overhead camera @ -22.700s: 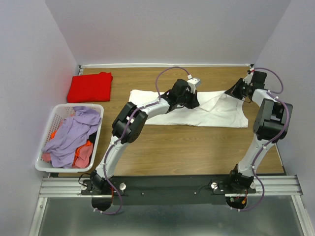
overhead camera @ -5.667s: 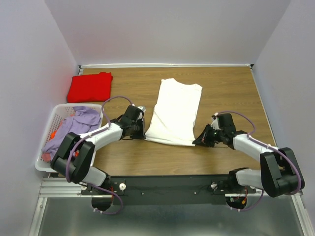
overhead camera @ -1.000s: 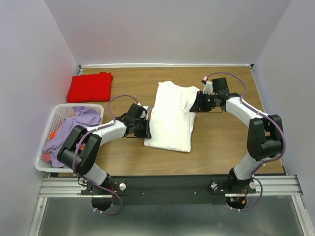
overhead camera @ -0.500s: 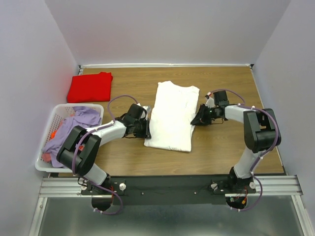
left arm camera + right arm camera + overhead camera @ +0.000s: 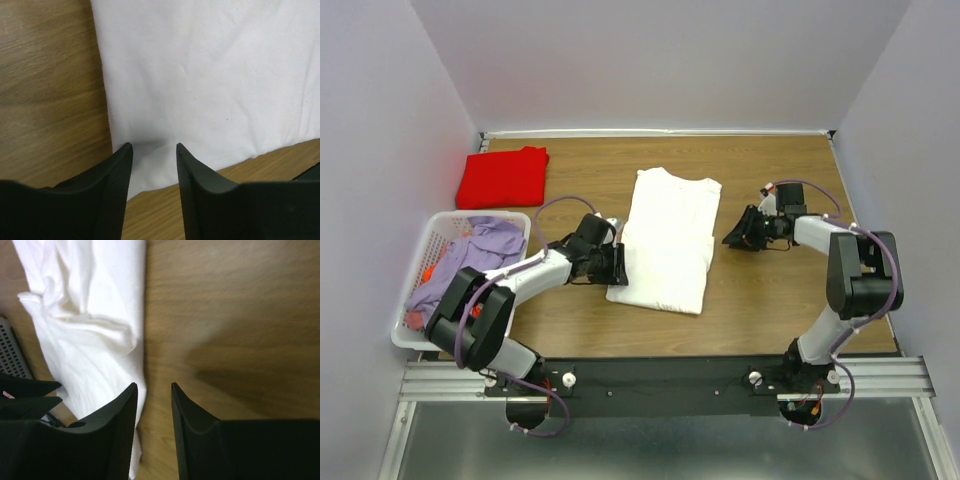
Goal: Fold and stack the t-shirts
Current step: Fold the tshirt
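The white t-shirt lies folded narrow on the bench. The left pincer and right pincer sit at its sides, both apart and holding nothing, likely ready for the next fold

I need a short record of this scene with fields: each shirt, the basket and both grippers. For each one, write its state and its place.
white t-shirt: folded into a long strip, lying flat in the middle of the table
red t-shirt: folded, far left corner, apart from the white one
stack: not yet made
laundry basket: left side, holds lilac and orange clothes
left gripper: open, at the white shirt's left edge near its near corner, holding nothing
right gripper: open, over bare wood beside the shirt's right edge, holding nothing
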Controlling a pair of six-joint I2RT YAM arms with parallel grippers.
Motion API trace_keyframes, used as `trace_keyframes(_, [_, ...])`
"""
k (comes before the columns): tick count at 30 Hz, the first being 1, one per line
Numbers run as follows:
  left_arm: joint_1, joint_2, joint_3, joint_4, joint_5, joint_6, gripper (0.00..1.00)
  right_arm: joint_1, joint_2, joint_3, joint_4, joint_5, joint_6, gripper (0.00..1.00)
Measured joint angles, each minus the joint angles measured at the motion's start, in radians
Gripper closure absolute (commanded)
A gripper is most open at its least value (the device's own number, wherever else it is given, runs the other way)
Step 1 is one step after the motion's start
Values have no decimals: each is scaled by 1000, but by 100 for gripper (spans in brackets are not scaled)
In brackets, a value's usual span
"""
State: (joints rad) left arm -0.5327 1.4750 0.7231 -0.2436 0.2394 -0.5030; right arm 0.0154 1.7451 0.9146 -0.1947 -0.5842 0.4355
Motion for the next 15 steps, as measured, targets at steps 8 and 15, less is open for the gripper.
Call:
trace_keyframes(8, [-5,-142,34,-126,-89,-23,20,183,-375,-212,-55,71,144,42])
trace_keyframes(15, [-5,-174,23,-173,-162,-26,19,222,-671,-415,-142,127,327,37])
